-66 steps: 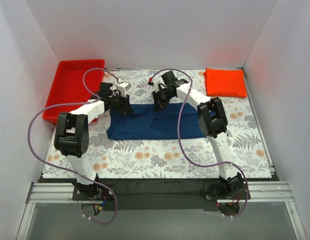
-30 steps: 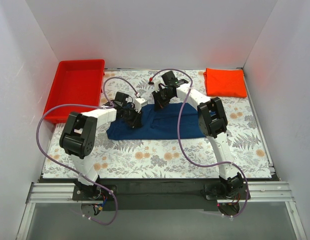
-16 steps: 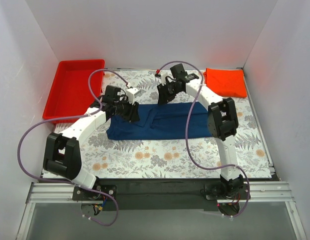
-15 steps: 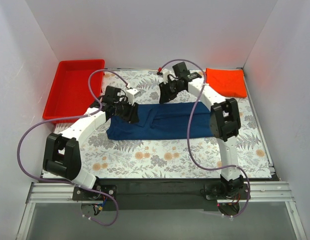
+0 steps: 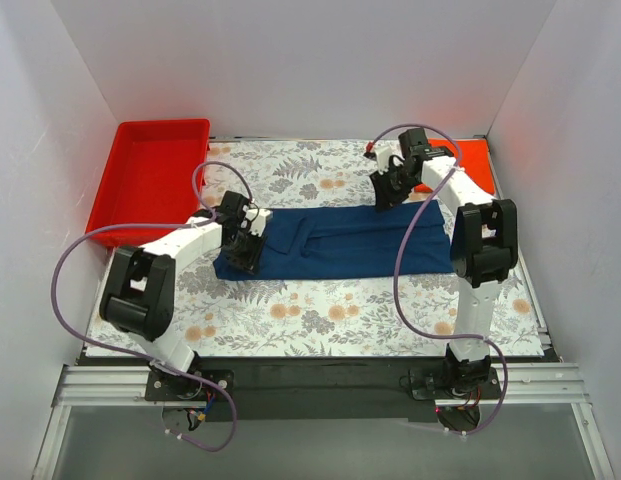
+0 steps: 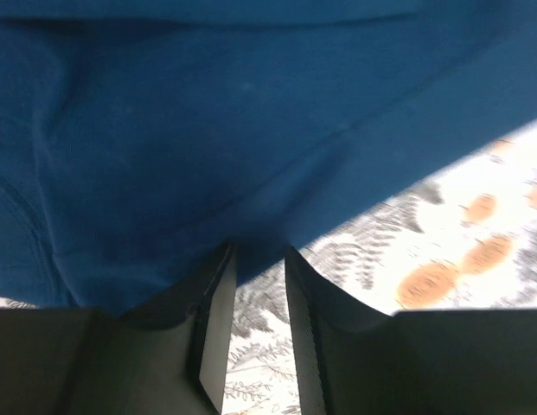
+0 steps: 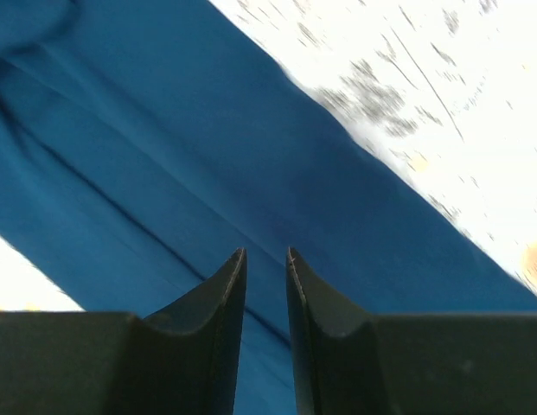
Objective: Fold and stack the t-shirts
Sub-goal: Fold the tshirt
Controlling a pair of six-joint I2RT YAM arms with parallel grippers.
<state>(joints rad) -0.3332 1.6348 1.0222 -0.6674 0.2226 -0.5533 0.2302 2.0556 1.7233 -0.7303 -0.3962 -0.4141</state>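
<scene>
navy t-shirt [image 5: 330,240]: is lying flat at the middle of the counter [image 5: 320,315], folded into 1 long band.
long axis: is being run from left to right, nearly parallel to the counter's near edge; 1 end is being pointed toward the red tray [image 5: 150,128], the other toward the right wall.
orange-red t-shirt [image 5: 478,152]: is being shown at the far right corner, apart from the navy one and largely hidden by the right arm; its fold cannot be judged.
left claw [image 6: 258,259]: is being held low at the band's left end, over its near edge; the 2 fingers are being drawn almost together, with only a thin slit between them.
right claw [image 7: 265,255]: is being held over the band's far edge near its right end; its 2 fingers are likewise being drawn almost together, blue cloth being seen through the slit.
surface: is being covered by a pale cloth printed with grey ferns and orange flowers.
room: is being closed in by plain white walls [image 5: 320,60] on 3 sides; purple cables [image 5: 75,255] are being looped from both arms.
</scene>
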